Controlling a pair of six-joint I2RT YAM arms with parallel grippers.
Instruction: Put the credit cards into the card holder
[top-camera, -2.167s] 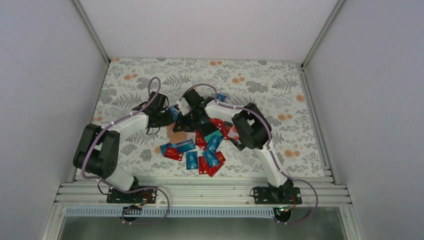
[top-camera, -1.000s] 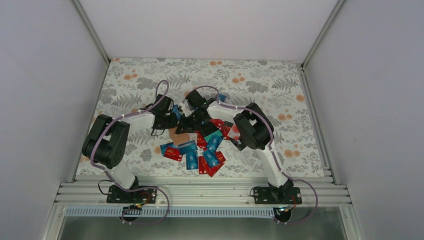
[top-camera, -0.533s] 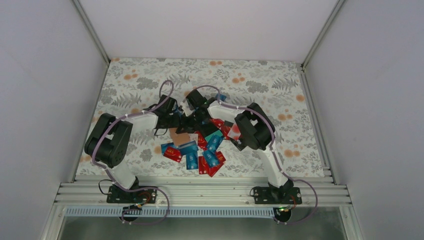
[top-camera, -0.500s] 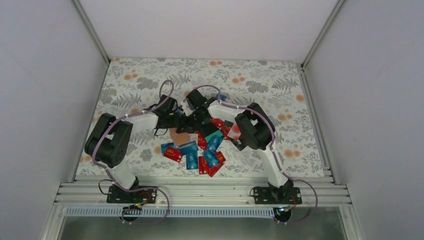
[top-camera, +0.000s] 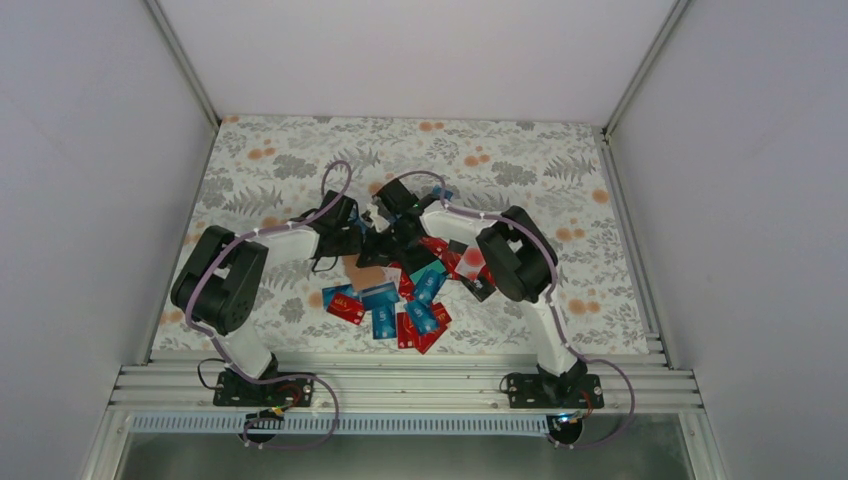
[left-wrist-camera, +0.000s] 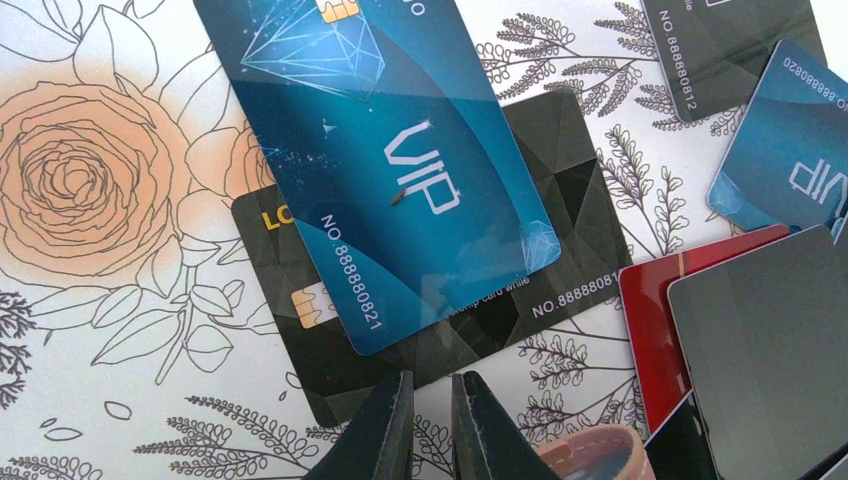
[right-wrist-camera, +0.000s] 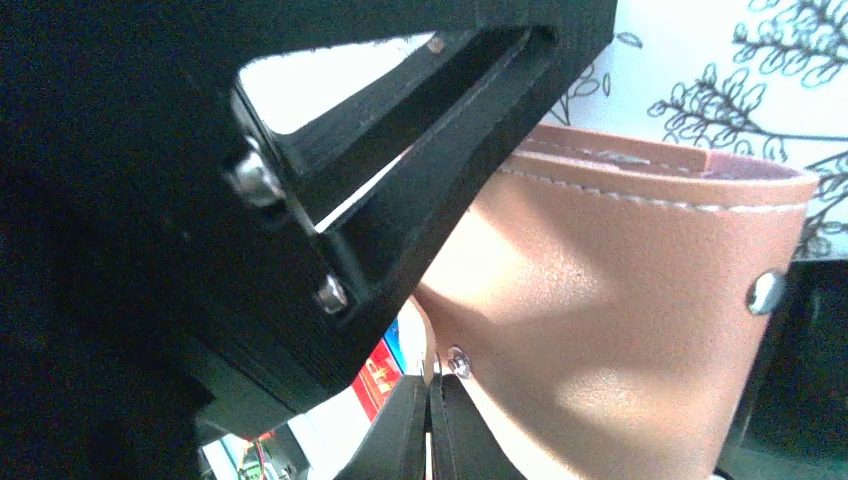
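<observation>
The tan card holder lies among the credit cards. Both grippers meet over its far edge. My right gripper is shut on the thin edge of the card holder, whose stitched mouth is lifted. My left gripper hovers low over the cloth with only a narrow gap between its fingers and nothing in it. Just ahead of it a blue VIP card lies across a black card. The holder's rim shows at its lower right.
A red card and a grey card lie right of the left gripper, more cards beyond. A black part of the left arm fills the upper left of the right wrist view. The flowered cloth covers the table inside white walls.
The left arm has swung right and its gripper has closed in on the right gripper over the card holder's far edge. The right arm has hardly moved.
</observation>
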